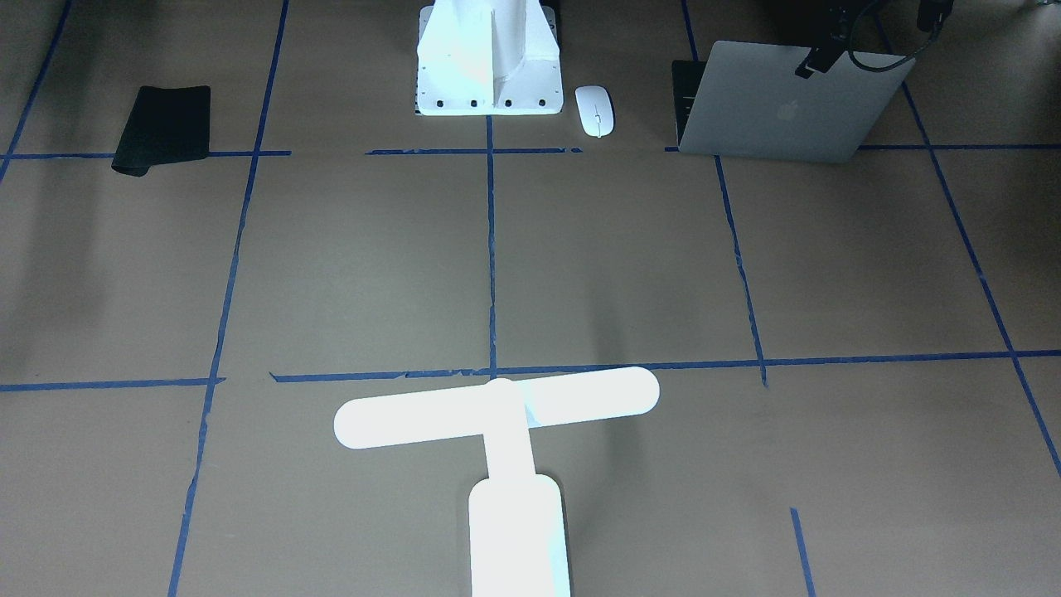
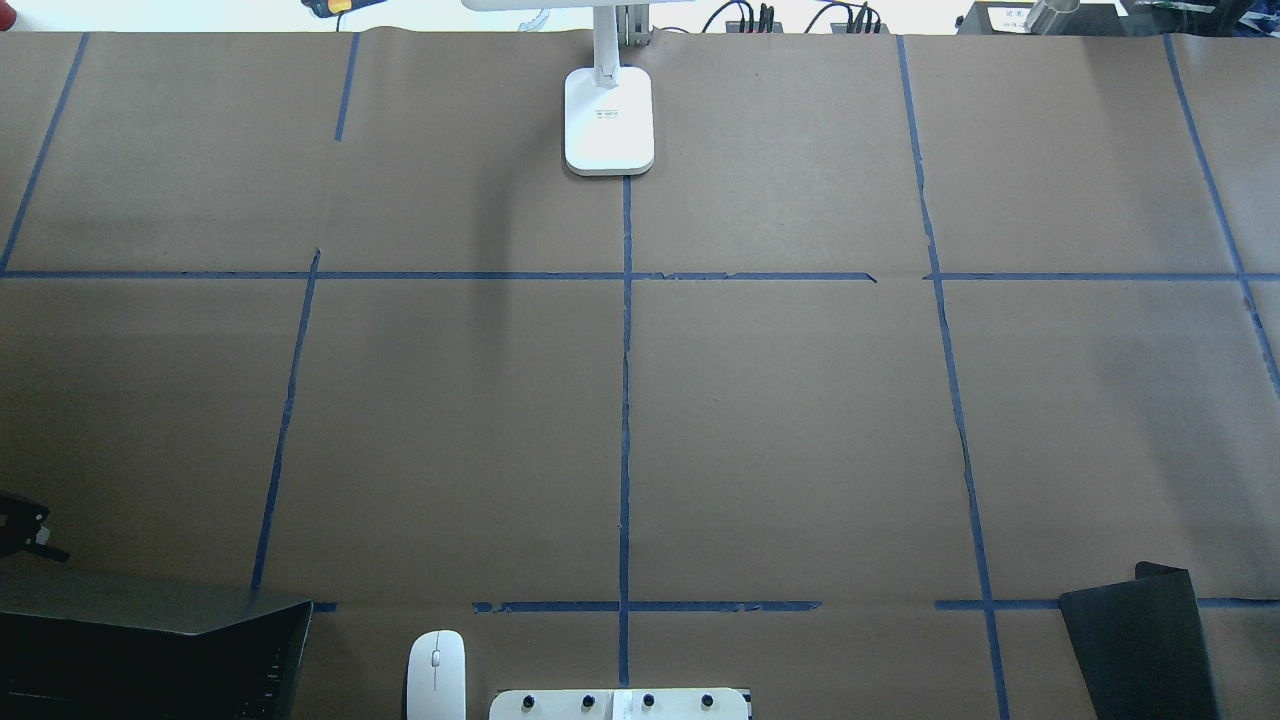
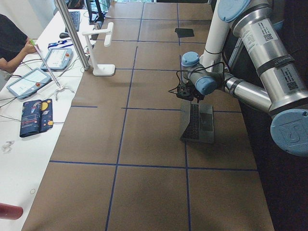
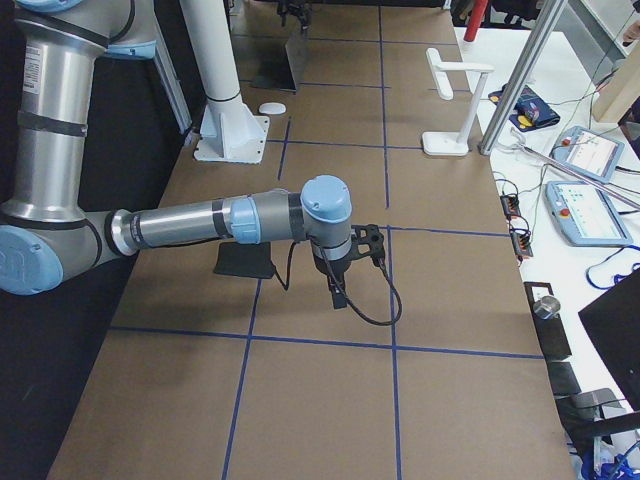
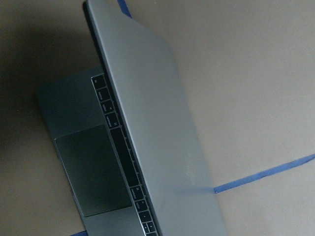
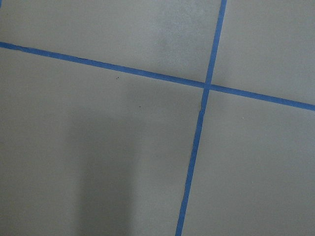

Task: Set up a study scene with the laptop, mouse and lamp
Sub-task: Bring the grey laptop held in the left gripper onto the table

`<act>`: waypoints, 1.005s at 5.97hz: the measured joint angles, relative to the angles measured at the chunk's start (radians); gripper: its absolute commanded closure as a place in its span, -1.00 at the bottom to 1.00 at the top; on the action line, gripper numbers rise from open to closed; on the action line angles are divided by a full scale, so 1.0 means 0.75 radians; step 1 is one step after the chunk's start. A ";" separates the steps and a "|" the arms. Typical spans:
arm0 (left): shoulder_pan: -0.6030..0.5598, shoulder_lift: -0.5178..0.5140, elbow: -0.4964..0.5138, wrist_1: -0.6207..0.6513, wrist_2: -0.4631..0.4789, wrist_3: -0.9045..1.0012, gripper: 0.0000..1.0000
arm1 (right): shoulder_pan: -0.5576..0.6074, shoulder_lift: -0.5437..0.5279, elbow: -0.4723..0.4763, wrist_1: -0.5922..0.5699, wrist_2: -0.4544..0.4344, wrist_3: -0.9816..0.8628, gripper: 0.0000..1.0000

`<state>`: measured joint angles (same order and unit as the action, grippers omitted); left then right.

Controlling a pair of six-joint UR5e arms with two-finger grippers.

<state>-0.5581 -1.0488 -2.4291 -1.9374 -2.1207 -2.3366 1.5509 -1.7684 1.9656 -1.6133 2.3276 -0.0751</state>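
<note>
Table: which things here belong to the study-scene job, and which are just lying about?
Job: laptop, mouse, lamp.
Not part of it: black mat, white pedestal, tablets on the side bench.

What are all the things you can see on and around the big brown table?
laptop: one, silver-grey, open, robot's edge of the table, on its left.
mouse: one, white, between the pedestal and the laptop.
lamp: one, white, middle of the far edge.
mat: one, black, robot's edge, on its right.
pedestal: one, white, bolted at the middle of the robot's edge.
tape lines: many, blue, a grid over the brown paper.
tablets: two, light grey, side table beyond the lamp.
person: one, dark top, at that side table.
left arm: silver and blue; left gripper black, at the laptop lid's top edge.
right arm: silver and blue; right gripper black, over paper beside the mat.
</note>
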 measured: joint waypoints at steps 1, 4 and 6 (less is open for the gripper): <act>0.031 -0.002 0.003 0.001 0.020 -0.032 0.09 | 0.000 0.001 0.000 0.000 -0.005 0.000 -1.00; 0.041 -0.047 0.013 0.007 0.084 -0.116 1.00 | 0.000 -0.003 0.008 0.000 -0.007 0.000 -1.00; -0.082 -0.089 0.003 0.010 0.095 -0.117 1.00 | -0.004 -0.007 0.004 -0.001 -0.006 0.002 -1.00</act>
<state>-0.6198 -1.1157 -2.4268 -1.9302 -2.0493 -2.4243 1.5476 -1.7734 1.9689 -1.6137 2.3229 -0.0739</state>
